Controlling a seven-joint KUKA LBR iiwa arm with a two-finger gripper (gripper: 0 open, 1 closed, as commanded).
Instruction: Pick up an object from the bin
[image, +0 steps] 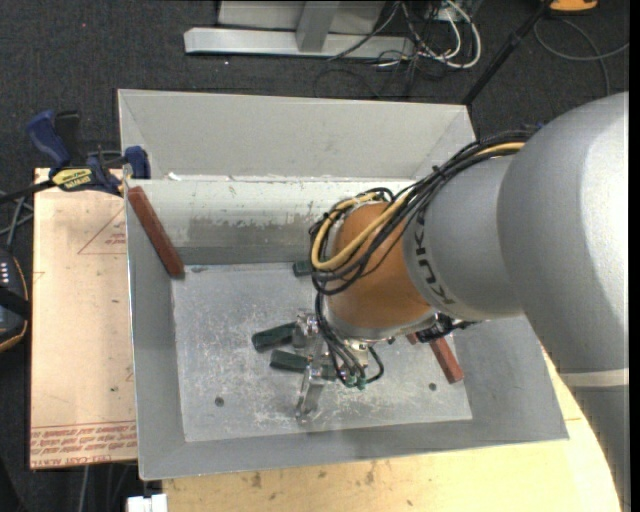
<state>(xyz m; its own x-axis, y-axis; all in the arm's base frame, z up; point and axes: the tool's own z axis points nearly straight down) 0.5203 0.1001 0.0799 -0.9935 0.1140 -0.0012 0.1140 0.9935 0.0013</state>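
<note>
Arm (560, 230) enters from the right and overhangs the bin's right half. The floor of the bin (230, 420) is mostly bare. The orange wrist cover (375, 275) sits low over mid-floor, with the gripper (312, 385) under it, toward the front. We cannot tell how wide the gripper stands, or whether it has anything in it. Nearest things are 2 flat dark pieces: the upper green piece (272, 338) just left of the wrist, and the lower green piece (288, 362) close beside the gripper. A red-brown bar (446, 358) lies right of the wrist, and 1 small dark piece (302, 268) lies by the back wall. Judgement: the grasp is not yet secured. We would centre on the lower green piece, span its short side, stay clear of its neighbour, then lift straight.
</note>
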